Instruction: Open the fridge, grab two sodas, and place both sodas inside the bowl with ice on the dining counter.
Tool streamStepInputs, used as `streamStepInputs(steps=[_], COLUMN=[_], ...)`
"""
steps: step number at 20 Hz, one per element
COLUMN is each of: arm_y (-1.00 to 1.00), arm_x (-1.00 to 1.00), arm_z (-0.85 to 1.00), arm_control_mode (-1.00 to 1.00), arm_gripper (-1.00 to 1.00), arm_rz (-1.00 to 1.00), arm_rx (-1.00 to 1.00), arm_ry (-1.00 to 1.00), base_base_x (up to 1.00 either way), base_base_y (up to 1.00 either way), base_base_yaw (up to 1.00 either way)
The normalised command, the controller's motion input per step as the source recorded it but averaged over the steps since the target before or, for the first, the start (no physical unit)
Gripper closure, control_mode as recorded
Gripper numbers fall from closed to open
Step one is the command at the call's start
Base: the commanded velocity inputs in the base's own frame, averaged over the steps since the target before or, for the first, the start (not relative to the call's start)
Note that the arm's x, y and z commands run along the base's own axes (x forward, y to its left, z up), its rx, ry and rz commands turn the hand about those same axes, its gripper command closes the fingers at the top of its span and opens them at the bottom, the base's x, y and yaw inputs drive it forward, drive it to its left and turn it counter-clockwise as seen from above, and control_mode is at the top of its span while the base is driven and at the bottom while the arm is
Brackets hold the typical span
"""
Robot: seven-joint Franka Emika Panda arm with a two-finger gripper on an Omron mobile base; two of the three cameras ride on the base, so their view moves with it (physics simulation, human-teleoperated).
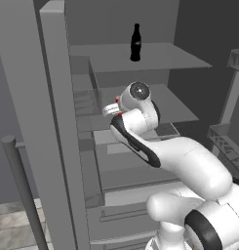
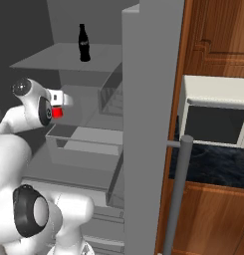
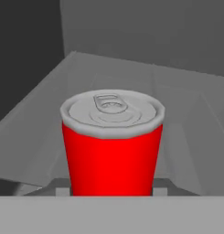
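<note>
One of two sodas, a red can, sits between the jaws of the robot's gripper inside the open fridge, the jaws partly closed and apparently clamped on its lower body. The second, a slim black bottle, stands upright on the top shelf, well apart. The hold looks low on a smooth can, so a quick swing out could tip or slip it; the fridge door and door bins flank the exit path and could clip the arm.
</note>
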Motion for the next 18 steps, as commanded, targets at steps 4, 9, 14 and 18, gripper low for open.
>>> streamStepInputs(steps=[4, 9, 14, 18], arm_y=[-0.35, -0.37, -0.26, -0.20], arm_x=[-0.55, -0.63, -0.63, -0.65], arm_z=[0.02, 0.00, 0.00, -0.10], arm_control_mode=[-1.00, -1.00, -1.00, -1.00], arm_gripper=[1.00, 1.00, 1.00, 1.00], arm_rz=[-0.02, -0.02, -0.05, -0.05], arm_rx=[0.00, 0.00, 0.00, 0.00], arm_ry=[0.12, 0.11, 0.13, 0.13], base_base_x=[0.00, 0.00, 0.00, 0.00], base_base_y=[0.00, 0.00, 0.00, 0.00], base_base_yaw=[0.00, 0.00, 0.00, 0.00])
